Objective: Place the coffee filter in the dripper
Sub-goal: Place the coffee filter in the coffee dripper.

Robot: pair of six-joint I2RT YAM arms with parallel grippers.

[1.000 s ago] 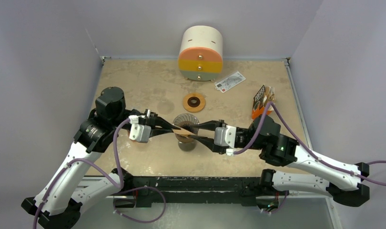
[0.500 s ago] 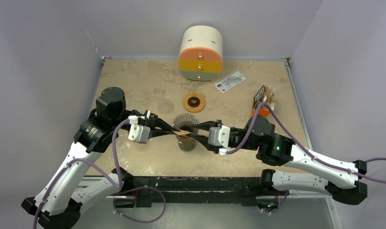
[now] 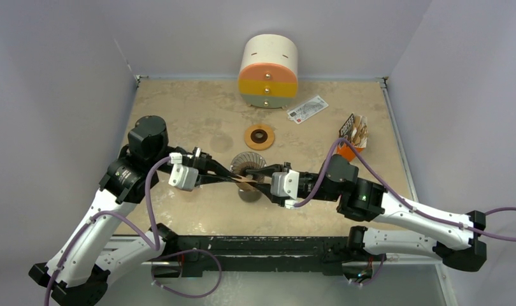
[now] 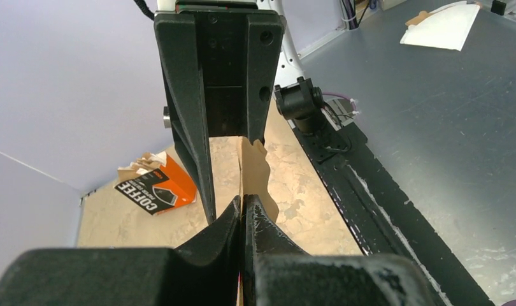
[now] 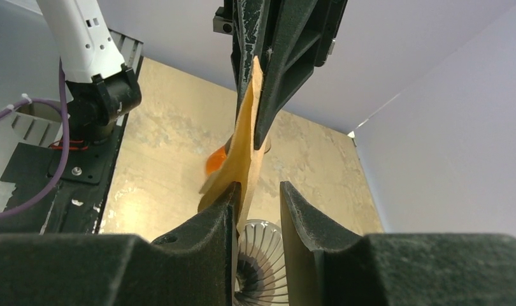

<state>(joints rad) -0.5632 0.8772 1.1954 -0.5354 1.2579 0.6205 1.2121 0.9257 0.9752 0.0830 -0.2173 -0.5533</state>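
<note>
- My left tool [image 4: 243, 205] is closed on the coffee filter [image 4: 256, 171], pinching one edge of the brown paper flat between its jaws.
- My right tool [image 5: 256, 197] faces it from the other side, jaws partly apart and straddling the filter's opposite edge. The paper lies against one finger and seems free of the other, though the angle makes that hard to be sure of.
- The filter hangs in the air between the two tools, well above the dripper [image 3: 246, 160], which stands on the desk [image 3: 179, 108].
- The filter is thin, light, floppy paper. It bends and creases easily, and I judge it could tear if the two tools pull against each other.
- The best hold, I think, is a light pinch on one layer near the rim, so the folded cone can be spread open before it goes down into the ribbed dripper.
</note>
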